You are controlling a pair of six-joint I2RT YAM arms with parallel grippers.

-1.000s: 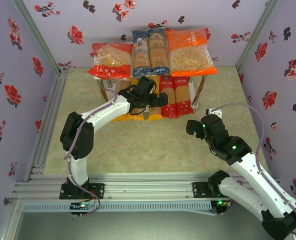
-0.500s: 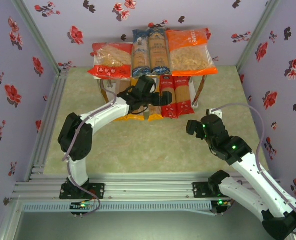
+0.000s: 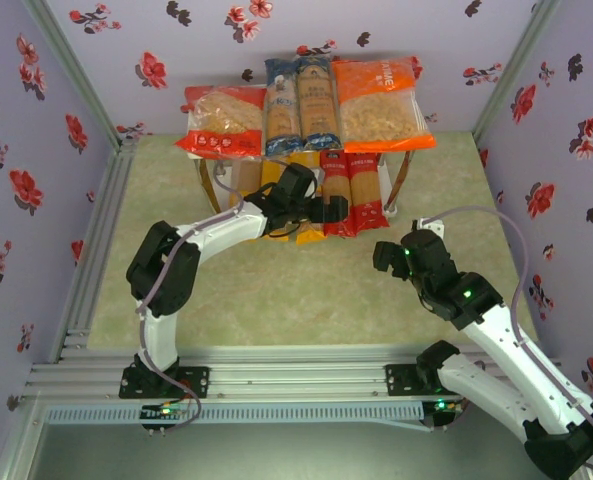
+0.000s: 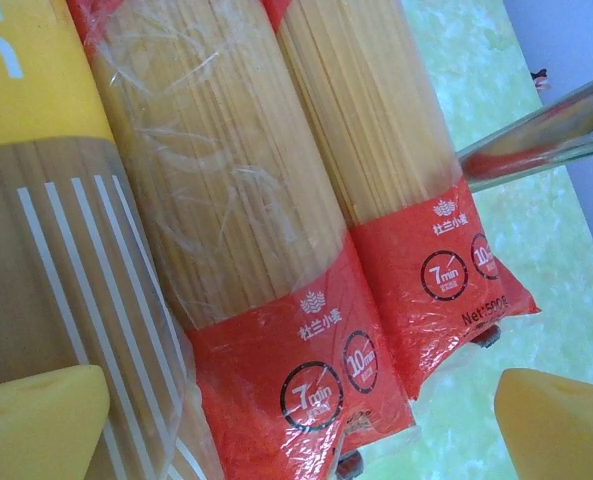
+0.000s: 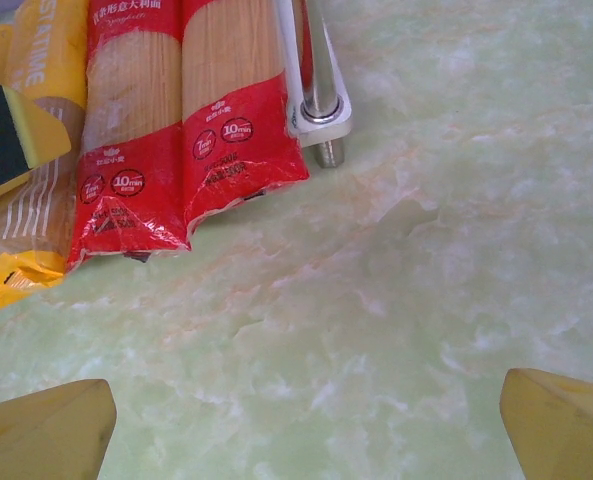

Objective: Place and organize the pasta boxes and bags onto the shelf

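The shelf [image 3: 404, 178] stands far centre, bags [image 3: 381, 105] and blue packs [image 3: 301, 100] on top; the left gripper [image 4: 298, 420], jaws spread wide, hovers over the red spaghetti packs [image 4: 276, 300] below, now shifted right; the right gripper [image 5: 306, 420], likewise released, is unmoved above the table [image 5: 416, 300].

The two clear, red-ended plastic spaghetti packs [image 4: 276, 250] are glinting, their thin film lying glossy and finely creased over the strands. The yellow, white-striped plastic pack [image 4: 46, 230] beside them is shining more softly. The shelf's round polished metal leg [image 4: 541, 135] is mirroring its surroundings. The pale green marbled desk [image 5: 426, 250] is looking smooth and faintly satin, and the left arm's yellow fingers [image 4: 36, 425] are looking matt.
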